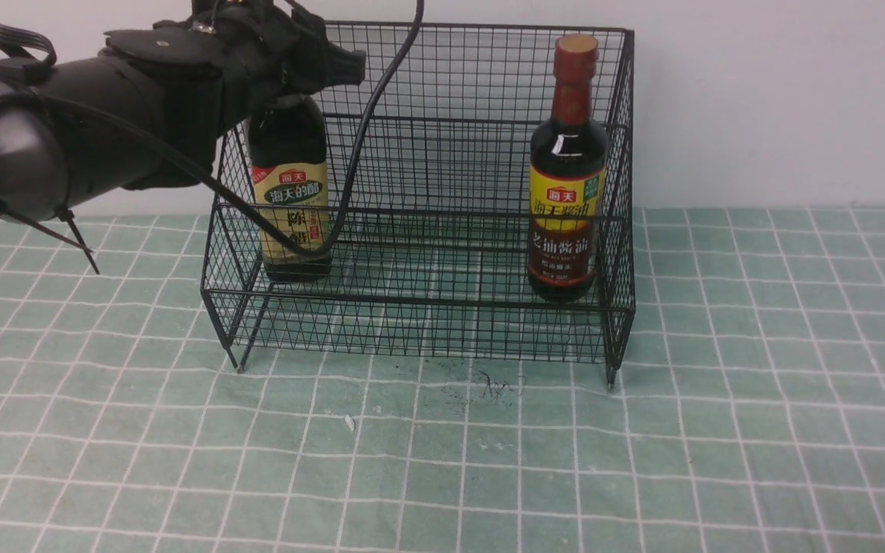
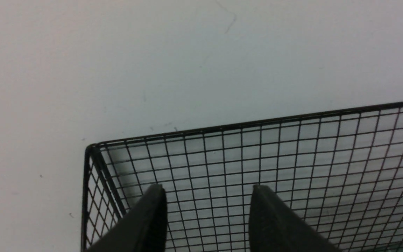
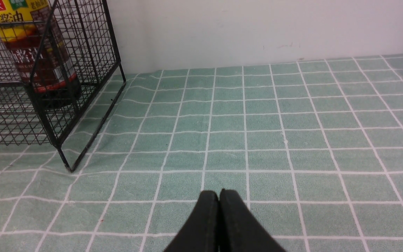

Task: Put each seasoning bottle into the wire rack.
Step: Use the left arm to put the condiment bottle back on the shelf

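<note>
The black wire rack [image 1: 442, 298] stands against the wall with both seasoning bottles upright on its lower tier. The broad-shouldered bottle with the beige label [image 1: 289, 192] is at the rack's left end, its cap hidden behind my left gripper [image 1: 339, 65]. That gripper hovers above it, open and empty. In the left wrist view the fingers [image 2: 152, 217] stand apart, with only the rack's back mesh [image 2: 257, 123] and the wall between them. The long-necked bottle with the red-brown cap [image 1: 568, 169] [image 3: 37, 59] stands at the right end. My right gripper [image 3: 219, 192] is shut and empty, low over the cloth.
A green checked cloth [image 1: 642, 430] covers the table in front of and to the right of the rack. A white wall [image 1: 780, 100] rises directly behind the rack. Small dark specks [image 1: 488, 388] lie on the cloth by the rack's front legs.
</note>
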Controlling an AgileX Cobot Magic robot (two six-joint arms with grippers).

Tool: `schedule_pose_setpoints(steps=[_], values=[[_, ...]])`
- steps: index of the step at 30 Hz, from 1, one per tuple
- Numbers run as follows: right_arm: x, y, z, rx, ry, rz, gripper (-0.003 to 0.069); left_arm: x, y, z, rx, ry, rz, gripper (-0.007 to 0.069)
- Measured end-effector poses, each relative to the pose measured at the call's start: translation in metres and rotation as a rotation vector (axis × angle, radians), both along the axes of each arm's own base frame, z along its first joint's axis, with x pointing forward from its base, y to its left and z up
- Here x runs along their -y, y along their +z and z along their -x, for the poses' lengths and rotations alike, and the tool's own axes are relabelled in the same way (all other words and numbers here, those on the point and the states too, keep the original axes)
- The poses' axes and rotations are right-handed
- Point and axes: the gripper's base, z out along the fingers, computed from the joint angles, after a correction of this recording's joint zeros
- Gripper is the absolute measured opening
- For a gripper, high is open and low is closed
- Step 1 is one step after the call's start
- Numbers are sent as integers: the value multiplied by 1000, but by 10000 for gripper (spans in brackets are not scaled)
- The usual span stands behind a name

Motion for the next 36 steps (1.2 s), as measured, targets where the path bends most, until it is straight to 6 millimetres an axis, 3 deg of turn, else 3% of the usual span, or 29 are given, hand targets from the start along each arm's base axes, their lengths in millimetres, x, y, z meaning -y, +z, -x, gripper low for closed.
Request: schedule_pose_setpoints(steps=[13, 36], values=[[0, 0, 0, 0, 0, 0, -15, 10, 3, 4, -8, -126, -14, 279], [0, 0, 0, 0, 0, 0, -15, -1, 8, 2, -24, -183, 52, 277]])
